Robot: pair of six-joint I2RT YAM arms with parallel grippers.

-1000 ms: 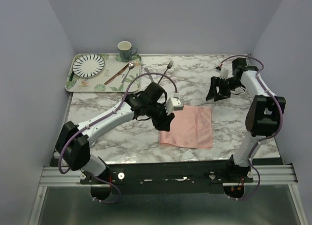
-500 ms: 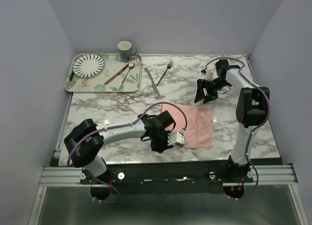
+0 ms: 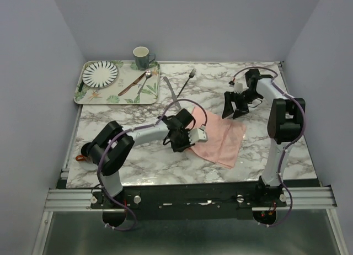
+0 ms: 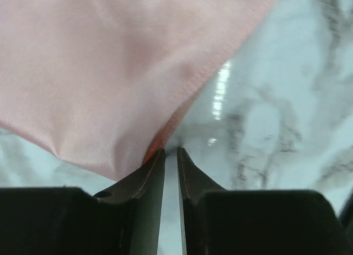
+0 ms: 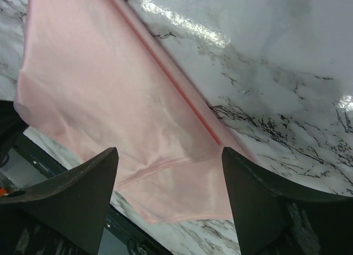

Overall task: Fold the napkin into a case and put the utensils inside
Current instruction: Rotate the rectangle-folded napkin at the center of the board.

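Note:
The salmon-pink napkin [image 3: 220,136] lies folded and skewed on the marble table, and also shows in the left wrist view [image 4: 110,73] and the right wrist view [image 5: 110,100]. My left gripper [image 3: 183,144] is low at its left edge. In the left wrist view the gripper [image 4: 171,150] is shut, with the cloth's hem pinched at the fingertips. My right gripper [image 3: 232,112] hangs open and empty above the napkin's far right corner, as the right wrist view [image 5: 169,150] shows. The fork [image 3: 187,81] and the knife [image 3: 170,90] lie on the table behind.
A patterned tray [image 3: 118,97] at the back left holds a striped plate [image 3: 100,73], a spoon and a brown-handled utensil [image 3: 132,85]. A mug [image 3: 142,57] stands on its back right corner. The table's front edge [image 3: 209,180] is close to the napkin.
My left gripper has moved away from the front edge and the napkin has turned with it, now lying skewed. The right gripper moved left a second ago and has since moved only slightly.

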